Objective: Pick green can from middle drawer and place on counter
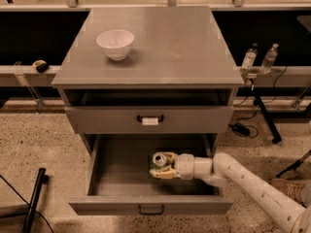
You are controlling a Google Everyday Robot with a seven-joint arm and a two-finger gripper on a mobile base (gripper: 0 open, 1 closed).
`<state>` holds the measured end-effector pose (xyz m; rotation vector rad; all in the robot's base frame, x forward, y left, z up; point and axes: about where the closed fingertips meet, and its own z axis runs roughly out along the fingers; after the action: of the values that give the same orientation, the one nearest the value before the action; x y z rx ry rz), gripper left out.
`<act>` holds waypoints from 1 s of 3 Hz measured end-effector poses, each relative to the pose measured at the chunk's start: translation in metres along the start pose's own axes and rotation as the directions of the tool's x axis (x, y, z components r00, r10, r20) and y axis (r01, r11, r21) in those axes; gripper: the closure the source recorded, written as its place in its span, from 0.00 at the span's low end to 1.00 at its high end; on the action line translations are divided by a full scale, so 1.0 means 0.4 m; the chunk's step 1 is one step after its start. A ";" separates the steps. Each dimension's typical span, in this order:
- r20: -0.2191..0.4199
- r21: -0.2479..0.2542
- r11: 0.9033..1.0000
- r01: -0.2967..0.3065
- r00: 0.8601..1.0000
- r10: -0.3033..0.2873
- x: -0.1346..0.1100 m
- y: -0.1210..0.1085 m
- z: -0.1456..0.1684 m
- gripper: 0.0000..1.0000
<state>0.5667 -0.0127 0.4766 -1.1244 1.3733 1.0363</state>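
1. Small green can (159, 160): silver top showing as a pale ring tipped toward the camera, green side largely hidden behind the pale fingers (164, 173) flanking it.
2. Placed inside the middle drawer (116, 171), just right of centre, low over the drawer floor; impossible to tell whether resting on the floor or lifted off it.
3. Gripper (160, 167) down in the same drawer, clamped on the green can, one tan finger below it and one above.
4. White arm (243, 178) reaching in from the right, crossing the drawer's right side near the front corner.
5. Middle drawer pulled wide out, grey and deep, with a plain dark bar handle on its front; holding the can and the gripper.
6. Upper drawer (194, 119) pushed in, its handle bearing a white tag.
7. Counter (175, 42) broad, grey and smooth, carrying a white bowl (115, 43) at the left, well apart from the can below.
8. Two clear plastic bottles (249, 58) upright on a ledge just right of the cabinet.
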 end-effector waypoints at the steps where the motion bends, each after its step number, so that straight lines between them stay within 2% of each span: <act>1: 0.033 -0.016 0.998 0.061 0.998 -0.061 -0.118 0.009 -0.108 1.00; 2: -0.005 -0.040 0.989 0.141 0.990 -0.142 -0.306 -0.040 -0.237 1.00; 3: -0.012 -0.098 0.979 0.180 0.983 -0.182 -0.506 -0.126 -0.352 1.00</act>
<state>0.5951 -0.1418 0.6908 -1.3093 1.2225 0.9686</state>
